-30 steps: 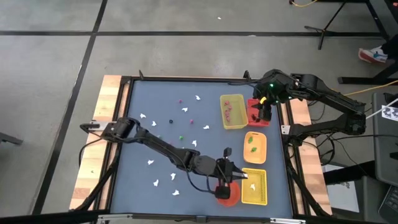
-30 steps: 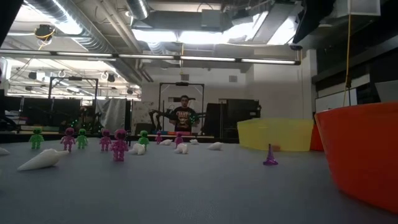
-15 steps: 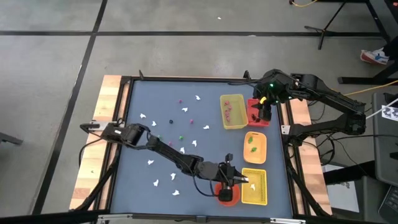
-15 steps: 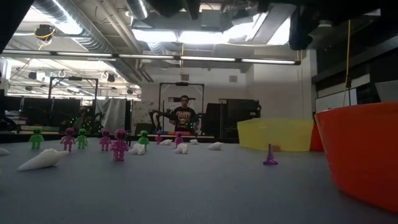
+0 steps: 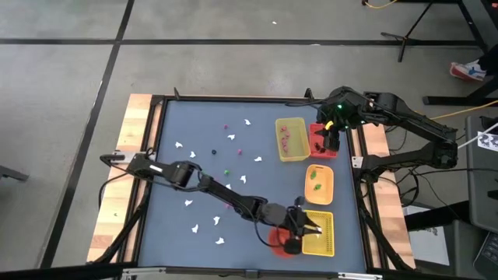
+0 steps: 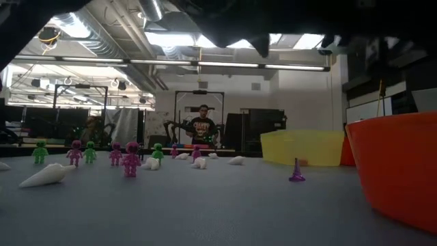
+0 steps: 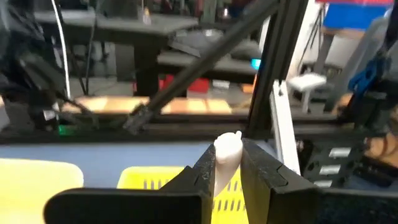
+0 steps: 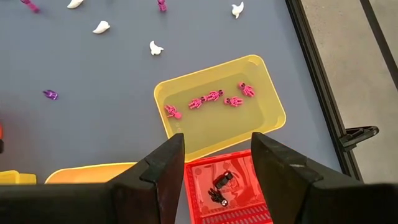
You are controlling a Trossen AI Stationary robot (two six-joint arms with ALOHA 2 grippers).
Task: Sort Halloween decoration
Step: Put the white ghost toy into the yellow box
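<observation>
White ghost piece (image 7: 227, 149) pinched upright between left gripper (image 7: 229, 171) jaws; right gripper (image 8: 214, 158) jaws wide, empty.

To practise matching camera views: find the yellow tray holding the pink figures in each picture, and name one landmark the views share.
High view: yellow tray, upper right of the mat, beside the red tray.
Low view: right of centre, far across the mat.
Left wrist view: cannot tell.
Right wrist view: centre, red tray beside it.
Shared landmark: the red tray.

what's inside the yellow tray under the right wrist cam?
Yellow tray holds pink figures, about five, lying spread across its floor. Nothing else shows in it; the near corner is hidden behind the open right gripper.
</observation>
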